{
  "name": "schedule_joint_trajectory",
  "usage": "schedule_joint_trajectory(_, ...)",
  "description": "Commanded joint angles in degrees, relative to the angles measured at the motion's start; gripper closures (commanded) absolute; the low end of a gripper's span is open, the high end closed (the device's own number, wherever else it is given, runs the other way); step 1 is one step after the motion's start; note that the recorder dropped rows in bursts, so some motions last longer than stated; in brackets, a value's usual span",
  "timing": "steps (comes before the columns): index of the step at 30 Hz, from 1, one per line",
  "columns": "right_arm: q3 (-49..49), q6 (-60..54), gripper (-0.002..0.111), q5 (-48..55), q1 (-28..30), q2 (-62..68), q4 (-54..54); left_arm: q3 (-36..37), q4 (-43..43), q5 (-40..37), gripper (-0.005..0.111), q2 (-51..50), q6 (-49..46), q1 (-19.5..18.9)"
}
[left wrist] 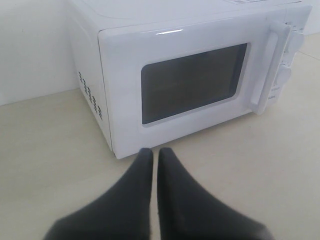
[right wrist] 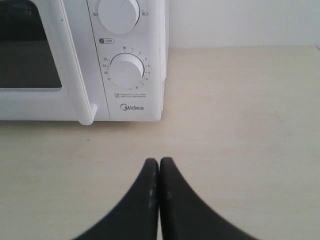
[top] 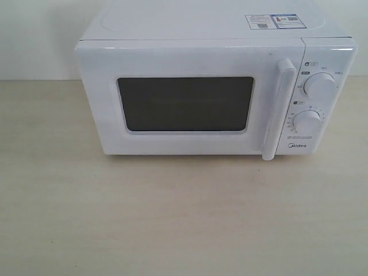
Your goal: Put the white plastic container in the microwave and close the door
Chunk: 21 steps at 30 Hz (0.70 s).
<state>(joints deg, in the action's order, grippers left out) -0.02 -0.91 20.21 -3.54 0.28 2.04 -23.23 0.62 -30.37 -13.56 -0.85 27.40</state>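
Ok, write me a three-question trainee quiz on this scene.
1. True or false: the door of the microwave is shut.
2. The door's handle runs: A) along its top edge; B) upright, beside the dials; C) along its bottom edge.
3. Fill in: the left gripper and the right gripper both have their jaws ____, holding nothing.
Key: 1 true. 2 B. 3 shut.

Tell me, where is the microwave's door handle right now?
In the exterior view the handle stands upright along the right edge of the closed door, between its dark window and the two round dials.
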Motion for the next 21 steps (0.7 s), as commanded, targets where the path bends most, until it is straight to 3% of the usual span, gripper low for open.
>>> schedule_joint_trajectory(1,0.02,0.18,0.109,-0.18,0.14,-0.28,0.18,0.29,-0.25,0.82,0.102,0.14,-0.26,0.45)
schedule_joint_trajectory(18,0.02,0.33,0.109,-0.18,0.14,-0.28,0.18,0.30,-1.32,0.82,0.102,0.14,-0.26,0.45)
schedule_joint_trajectory(21,0.02,0.33,0.109,-0.18,0.14,-0.28,0.18,0.87,-2.01,1.18,0.102,1.30,-0.26,-1.58)
